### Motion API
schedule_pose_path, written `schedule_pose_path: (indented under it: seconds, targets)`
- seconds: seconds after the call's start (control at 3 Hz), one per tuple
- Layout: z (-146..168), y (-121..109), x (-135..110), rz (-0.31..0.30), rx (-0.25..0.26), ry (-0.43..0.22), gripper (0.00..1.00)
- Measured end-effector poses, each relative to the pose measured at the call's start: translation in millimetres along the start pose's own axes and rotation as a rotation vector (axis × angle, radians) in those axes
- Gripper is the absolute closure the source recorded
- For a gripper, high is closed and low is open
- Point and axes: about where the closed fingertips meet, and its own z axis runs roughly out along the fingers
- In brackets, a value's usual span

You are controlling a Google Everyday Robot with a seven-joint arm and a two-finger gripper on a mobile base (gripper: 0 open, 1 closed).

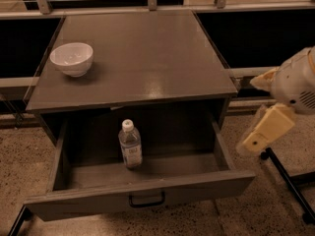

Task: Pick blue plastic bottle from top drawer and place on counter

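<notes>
The blue plastic bottle (pixel 130 145), clear with a white cap and a pale label, stands upright in the open top drawer (pixel 142 194), a little left of its middle. The drawer is pulled out, and its dark bar handle is at the centre of the front panel. The counter (pixel 147 53) is the flat grey-brown top of the cabinet above the drawer. My gripper (pixel 265 131), cream-coloured under a white wrist, hangs at the right, outside the drawer's right side and well apart from the bottle. It holds nothing that I can see.
A white bowl (pixel 72 58) sits on the counter's left side. A black stand leg (pixel 290 186) runs across the speckled floor under my arm. Dark window panels and metal rails run behind the cabinet.
</notes>
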Motion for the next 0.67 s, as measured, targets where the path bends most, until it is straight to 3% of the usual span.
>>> schedule_pose_path:
  seconds: [0.33,0.67]
  targets:
    - [60.0,37.1,7.0,0.083,-0.074,-0.167,0.0]
    - [82.6,48.9,-22.0,0.011,-0.02,-0.293,0.0]
